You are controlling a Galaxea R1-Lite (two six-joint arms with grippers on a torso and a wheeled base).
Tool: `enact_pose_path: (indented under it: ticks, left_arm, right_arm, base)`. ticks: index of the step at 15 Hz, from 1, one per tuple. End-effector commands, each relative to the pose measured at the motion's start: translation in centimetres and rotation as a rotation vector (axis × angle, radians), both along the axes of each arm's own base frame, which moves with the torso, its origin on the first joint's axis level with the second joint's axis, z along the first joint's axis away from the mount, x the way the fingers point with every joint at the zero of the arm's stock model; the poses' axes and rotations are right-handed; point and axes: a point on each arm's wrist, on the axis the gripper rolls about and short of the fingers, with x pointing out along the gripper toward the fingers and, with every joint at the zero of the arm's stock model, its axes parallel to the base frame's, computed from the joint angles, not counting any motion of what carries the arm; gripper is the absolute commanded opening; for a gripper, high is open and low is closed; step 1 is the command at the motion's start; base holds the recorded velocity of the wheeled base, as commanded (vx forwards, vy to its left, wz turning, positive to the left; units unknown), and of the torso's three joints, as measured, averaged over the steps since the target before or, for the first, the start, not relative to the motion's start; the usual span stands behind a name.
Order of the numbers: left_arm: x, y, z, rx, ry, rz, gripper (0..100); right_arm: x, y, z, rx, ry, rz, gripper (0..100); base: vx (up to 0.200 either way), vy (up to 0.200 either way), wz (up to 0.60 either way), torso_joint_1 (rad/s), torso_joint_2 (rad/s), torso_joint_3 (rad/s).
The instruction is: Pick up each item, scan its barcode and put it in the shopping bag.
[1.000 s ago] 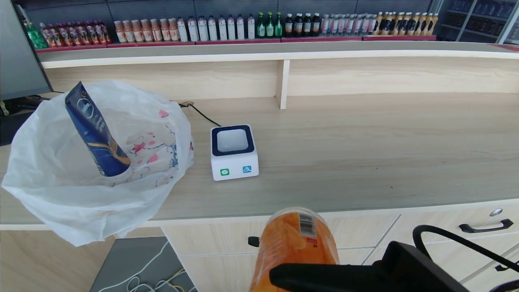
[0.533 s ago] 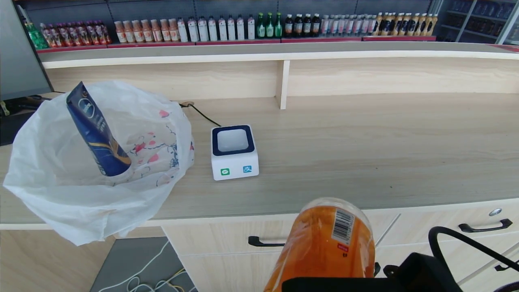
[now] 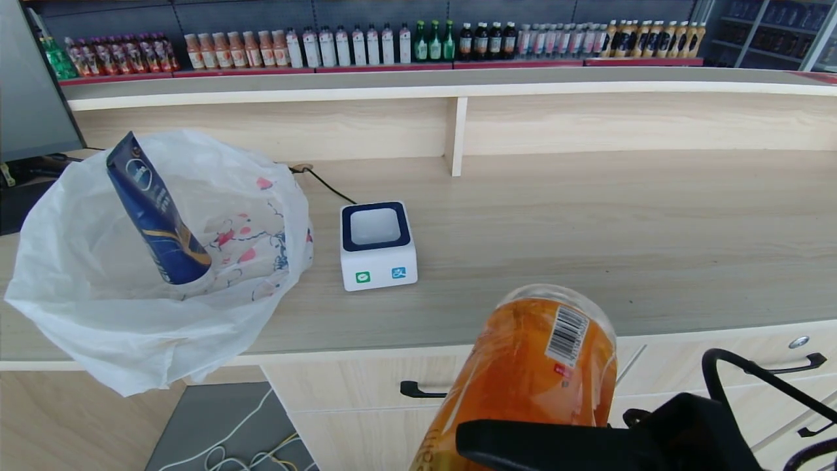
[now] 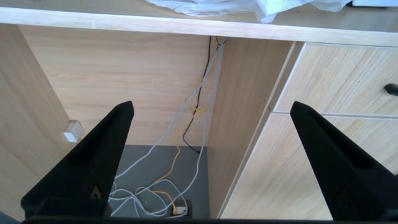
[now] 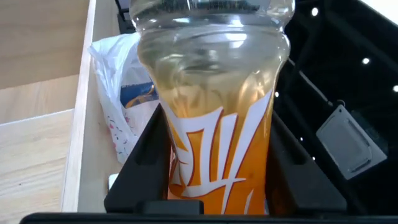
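Your right gripper [image 5: 214, 158] is clamped on the orange drink bottle [image 3: 543, 373]. Its 2 black fingers [image 5: 146, 165] press against opposite sides of the labelled body, open only as wide as the bottle itself. In the head view, 1 finger lies across the lower part of the bottle at the bottom of the frame.

The bottle is held in the air and tilted, with its far end raised toward the counter [image 3: 588, 248] and leaning a little to the right. It hangs in front of the counter's near edge, over the drawer fronts [image 3: 366, 386], and touches nothing but the gripper. Its barcode [image 3: 567, 335] faces up, toward the head camera.

The scanner [image 3: 377, 245] sits on the counter, ahead and to the left of the bottle and well apart from it, with its window facing up. The shopping bag [image 3: 131, 327] stands at the counter's left end, just beside the scanner. Its mouth is open and 1 dark blue tube [image 3: 157, 216] leans inside it.

Your left gripper [image 4: 211, 109] is spread wide and holds nothing. It is below the counter edge, facing the cabinet and the loose cables [image 4: 180, 162] on the floor.
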Motion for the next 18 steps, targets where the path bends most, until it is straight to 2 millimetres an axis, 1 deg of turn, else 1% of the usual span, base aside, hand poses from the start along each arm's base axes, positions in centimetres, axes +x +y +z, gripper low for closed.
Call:
enact_pose_path:
  ticks: [1, 4, 9, 11, 18]
  left_arm:
    - [0.0, 0.0, 0.0, 0.0, 0.0, 0.001, 100]
    - [0.0, 0.0, 0.0, 0.0, 0.0, -0.001, 100]
    - [0.0, 0.0, 0.0, 0.0, 0.0, -0.001, 100]
    - [0.0, 0.0, 0.0, 0.0, 0.0, 0.001, 100]
    - [0.0, 0.0, 0.0, 0.0, 0.0, -0.001, 100]
  right_arm:
    - [-0.02, 0.05, 0.37, 0.01, -0.049, -0.012, 0]
    - [0.02, 0.2, 0.62, 0.011, -0.122, -0.034, 0]
    - [0.08, 0.34, 0.97, 0.017, -0.19, -0.056, 0]
    - [0.15, 0.46, 1.18, 0.025, -0.194, -0.057, 0]
    - [0.06, 0.28, 0.93, 0.015, -0.188, -0.056, 0]
  base:
    - [0.0, 0.0, 0.0, 0.0, 0.0, 0.0]
    - [0.0, 0.0, 0.0, 0.0, 0.0, 0.0]
    - [0.0, 0.0, 0.0, 0.0, 0.0, 0.0]
    - [0.0, 0.0, 0.0, 0.0, 0.0, 0.0]
    - [0.0, 0.0, 0.0, 0.0, 0.0, 0.0]
